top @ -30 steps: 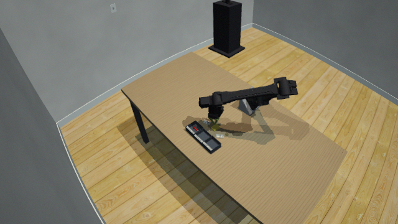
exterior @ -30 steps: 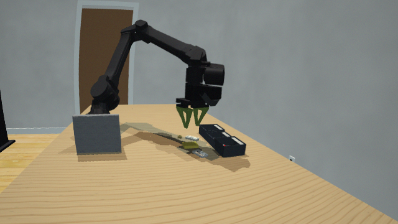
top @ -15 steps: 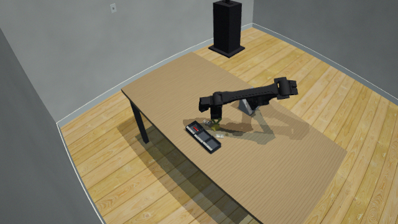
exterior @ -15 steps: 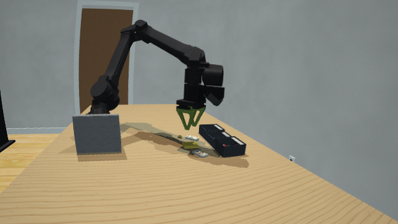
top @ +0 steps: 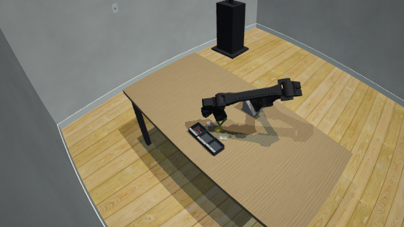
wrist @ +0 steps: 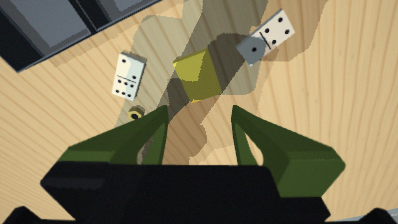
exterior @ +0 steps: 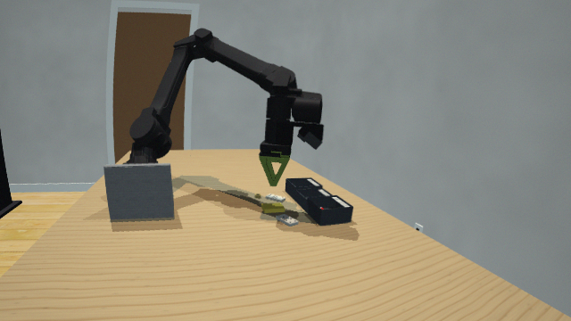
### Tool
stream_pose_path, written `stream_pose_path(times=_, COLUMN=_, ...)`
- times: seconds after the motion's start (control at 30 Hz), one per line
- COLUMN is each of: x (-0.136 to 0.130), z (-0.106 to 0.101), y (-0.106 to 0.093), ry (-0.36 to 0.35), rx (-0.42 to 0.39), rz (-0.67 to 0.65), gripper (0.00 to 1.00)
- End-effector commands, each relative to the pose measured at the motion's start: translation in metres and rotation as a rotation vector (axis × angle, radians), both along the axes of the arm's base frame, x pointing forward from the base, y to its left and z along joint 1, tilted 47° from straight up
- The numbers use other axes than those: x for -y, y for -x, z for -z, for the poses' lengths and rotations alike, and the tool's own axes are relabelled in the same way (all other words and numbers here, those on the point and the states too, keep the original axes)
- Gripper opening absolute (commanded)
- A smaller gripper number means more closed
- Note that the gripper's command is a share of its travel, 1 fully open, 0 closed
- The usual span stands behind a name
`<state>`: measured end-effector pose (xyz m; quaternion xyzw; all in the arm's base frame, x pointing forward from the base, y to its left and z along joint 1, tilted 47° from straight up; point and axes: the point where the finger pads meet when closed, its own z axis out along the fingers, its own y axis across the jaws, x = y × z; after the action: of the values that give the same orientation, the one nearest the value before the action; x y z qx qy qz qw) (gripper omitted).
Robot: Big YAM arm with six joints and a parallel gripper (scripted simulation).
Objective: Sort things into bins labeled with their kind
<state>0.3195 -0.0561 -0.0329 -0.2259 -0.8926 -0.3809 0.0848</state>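
A black row of bins (top: 206, 140) lies on the table; it also shows in the exterior view (exterior: 318, 200) and at the top left of the wrist view (wrist: 50, 25). A red battery (top: 199, 130) lies in its end compartment. My gripper (wrist: 199, 111) (exterior: 273, 183) is open and empty, and it hangs above the table just beside the bins. A yellow block (wrist: 197, 75) lies right ahead of the fingertips. A white domino (wrist: 128, 76) lies to its left and a grey-lit domino (wrist: 265, 37) to its upper right. A small nut (wrist: 135, 114) lies near the left finger.
The grey base block (exterior: 138, 192) of the arm stands behind the things on the table. A black pillar (top: 230, 26) stands on the floor beyond the table. The near table edge runs close in front of the bins (top: 189, 148).
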Motion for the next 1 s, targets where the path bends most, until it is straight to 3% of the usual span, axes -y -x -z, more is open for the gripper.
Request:
stream_pose_path(times=0.0, x=0.017, z=0.001, y=-0.012, ry=0.009, rx=0.131, rz=-0.091, gripper=0.53)
stream_pose_path(times=0.13, x=0.018, z=0.0, y=-0.013, ry=0.01, rx=0.171, rz=-0.126, gripper=0.53)
stream_pose_path(times=0.17, x=0.018, z=-0.001, y=-0.014, ry=0.013, rx=0.223, rz=-0.167, gripper=0.53)
stream_pose_path(times=0.3, x=0.019, z=-0.002, y=-0.016, ry=0.018, rx=0.302, rz=-0.219, gripper=0.53)
stream_pose_path(times=0.97, x=0.012, z=-0.001, y=-0.006, ry=0.001, rx=0.281, rz=-0.225, gripper=0.53)
